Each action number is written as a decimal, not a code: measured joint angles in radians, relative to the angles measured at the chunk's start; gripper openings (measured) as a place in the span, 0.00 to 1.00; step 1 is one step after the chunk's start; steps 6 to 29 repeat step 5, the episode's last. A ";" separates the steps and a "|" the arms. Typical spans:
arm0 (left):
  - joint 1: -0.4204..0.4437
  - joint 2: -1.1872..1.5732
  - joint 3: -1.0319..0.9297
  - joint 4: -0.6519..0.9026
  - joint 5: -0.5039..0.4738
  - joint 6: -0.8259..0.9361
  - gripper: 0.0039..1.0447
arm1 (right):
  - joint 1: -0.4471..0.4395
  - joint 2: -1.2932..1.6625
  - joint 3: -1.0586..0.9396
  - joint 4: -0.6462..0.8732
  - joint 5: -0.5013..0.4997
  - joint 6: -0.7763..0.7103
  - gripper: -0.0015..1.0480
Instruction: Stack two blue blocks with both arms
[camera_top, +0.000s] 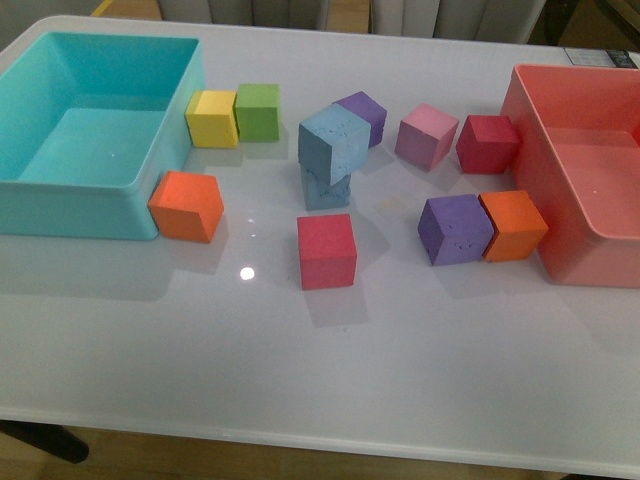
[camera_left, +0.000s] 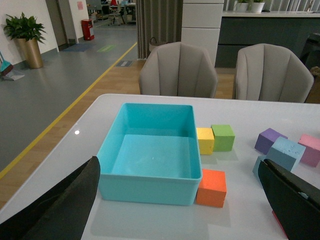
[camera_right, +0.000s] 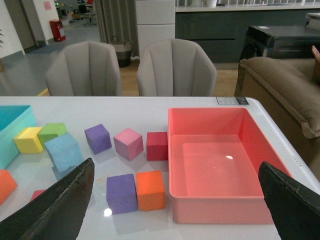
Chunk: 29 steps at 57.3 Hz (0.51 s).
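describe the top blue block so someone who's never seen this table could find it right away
Start at the big turquoise bin on the table's left side, then look right past the yellow block and green block to the middle of the table. The top blue block sits there, twisted, on another blue block. It is the only block raised off the table.

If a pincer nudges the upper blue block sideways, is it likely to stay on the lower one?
Probably not. The upper blue block sits twisted and off-centre on the lower blue block, so it may tip. Its pitted faces suggest light foam that shifts easily.
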 joint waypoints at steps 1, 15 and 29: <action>0.000 0.000 0.000 0.000 0.000 0.000 0.92 | 0.000 0.000 0.000 0.000 0.000 0.000 0.91; 0.000 0.000 0.000 0.000 0.000 0.000 0.92 | 0.000 0.000 0.000 0.000 0.000 0.000 0.91; 0.000 0.000 0.000 0.000 0.000 0.000 0.92 | 0.000 0.000 0.000 0.000 0.000 0.000 0.91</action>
